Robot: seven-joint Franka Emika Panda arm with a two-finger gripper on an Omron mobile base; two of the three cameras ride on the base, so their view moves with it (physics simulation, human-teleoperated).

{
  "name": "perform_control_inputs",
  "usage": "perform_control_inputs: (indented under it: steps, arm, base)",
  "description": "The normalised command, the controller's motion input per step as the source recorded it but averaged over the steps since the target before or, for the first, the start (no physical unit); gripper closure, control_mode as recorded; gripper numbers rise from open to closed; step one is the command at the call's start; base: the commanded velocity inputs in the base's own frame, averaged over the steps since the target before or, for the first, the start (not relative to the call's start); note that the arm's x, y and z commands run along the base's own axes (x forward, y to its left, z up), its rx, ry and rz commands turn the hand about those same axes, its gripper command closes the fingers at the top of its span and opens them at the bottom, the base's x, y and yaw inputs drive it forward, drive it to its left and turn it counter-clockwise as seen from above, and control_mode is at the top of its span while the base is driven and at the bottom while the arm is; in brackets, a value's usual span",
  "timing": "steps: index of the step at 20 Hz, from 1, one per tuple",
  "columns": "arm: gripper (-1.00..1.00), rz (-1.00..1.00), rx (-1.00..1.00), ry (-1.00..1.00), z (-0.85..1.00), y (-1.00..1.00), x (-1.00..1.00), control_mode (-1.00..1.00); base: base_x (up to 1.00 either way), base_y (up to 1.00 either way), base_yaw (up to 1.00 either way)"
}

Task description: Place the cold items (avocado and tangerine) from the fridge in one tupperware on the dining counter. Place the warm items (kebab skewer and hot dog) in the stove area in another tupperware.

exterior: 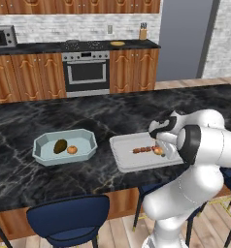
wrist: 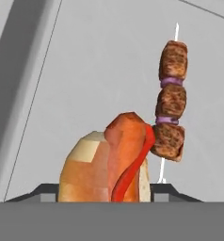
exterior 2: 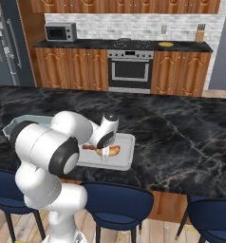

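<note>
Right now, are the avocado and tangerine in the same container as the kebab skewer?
No. The avocado and tangerine lie in the bluish tupperware; the kebab skewer lies in the white one.

The white arm folds forward and down, its pincer (exterior 2: 107, 153) pointing downward, jaws partly spread.

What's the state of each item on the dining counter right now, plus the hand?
avocado: in left tupperware
tangerine: in left tupperware, beside avocado
kebab skewer: lying in right tupperware
hot dog: between the hand's fingertips, down in right tupperware; grip or release unclear
hand: low over right tupperware
</note>
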Motion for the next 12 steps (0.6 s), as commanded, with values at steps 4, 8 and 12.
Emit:
perform_control_inputs:
  steps: [4,8,12]
  arm:
    - [-1.0,0.0,0.01,0.0,0.14,0.0,-0.08,-1.0]
    - [-1.0,-0.04,0.0,0.0,0.61,0.0,-0.34,-1.0]
    - [-1.0,-0.11,0.0,0.0,0.7,0.03,-0.49,-1.0]
  base:
    - [0.0,0.0,0.0]
    - [0.0,0.0,0.0]
    - [0.0,0.0,0.0]
